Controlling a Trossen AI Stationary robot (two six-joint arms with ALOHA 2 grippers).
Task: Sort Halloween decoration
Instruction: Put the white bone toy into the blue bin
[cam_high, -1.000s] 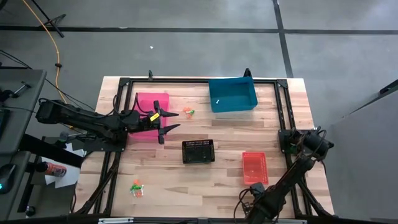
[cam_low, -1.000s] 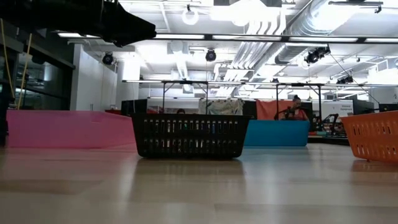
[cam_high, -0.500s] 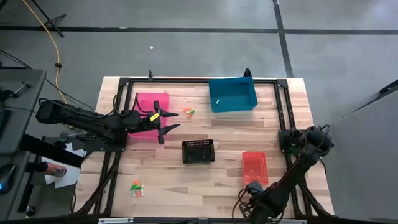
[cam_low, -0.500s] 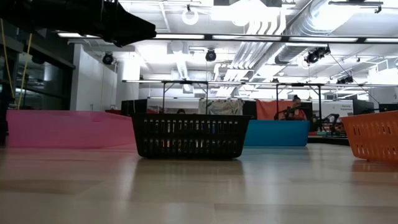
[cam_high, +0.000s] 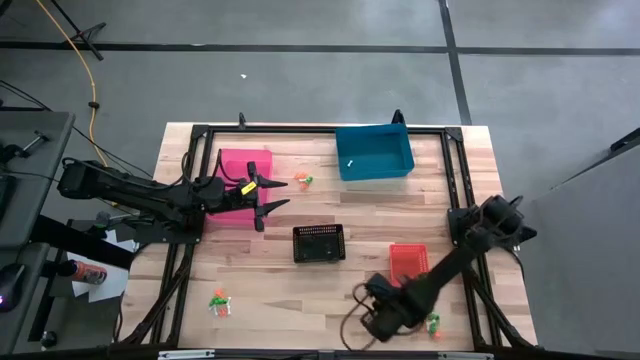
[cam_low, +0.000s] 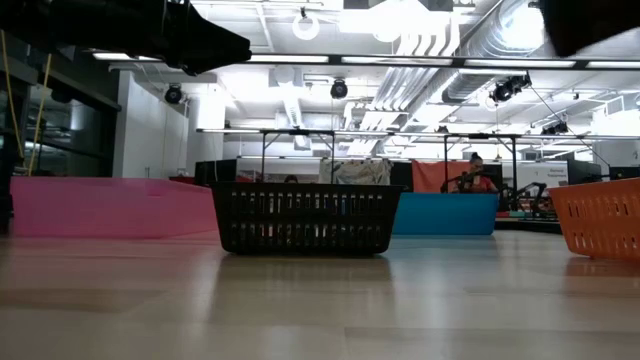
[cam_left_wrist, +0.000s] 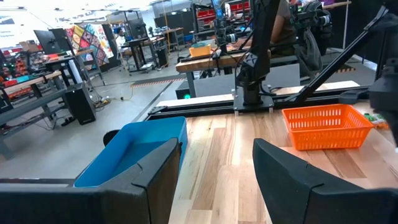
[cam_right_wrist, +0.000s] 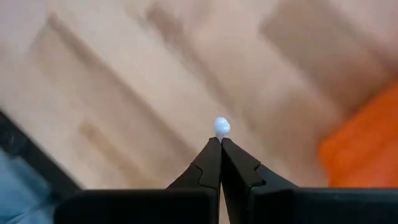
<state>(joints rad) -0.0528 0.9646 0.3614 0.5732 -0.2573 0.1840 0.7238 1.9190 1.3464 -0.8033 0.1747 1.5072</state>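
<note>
Sorting looks barely started: trinkets (cam_high: 220, 301) lie scattered near left and far centre. Right gripper (cam_right_wrist: 220, 142), near right, pinches a white trinket (cam_right_wrist: 221, 127); left gripper (cam_high: 268, 194) hangs open by the pink bin (cam_high: 240, 165).

In the high view, the tiny orange-and-green trinkets beside the pink plastic bin (cam_high: 244, 176) are too small to tell apart (cam_high: 303, 180), as are the cluster (cam_high: 220, 302) near the table's front edge and the green speck (cam_high: 433, 323) in front of the red mesh basket (cam_high: 409, 264). The right arm partly covers that basket, and its gripper is too dark to make out there. In the right wrist view, a small white bead-like thing (cam_right_wrist: 221, 127) sits at the closed fingertips; its shape is unclear, and the wooden tabletop (cam_right_wrist: 124, 93) behind is blurred. In the low view, the orange basket (cam_low: 602, 218) is cut off by the picture's edge.
</note>
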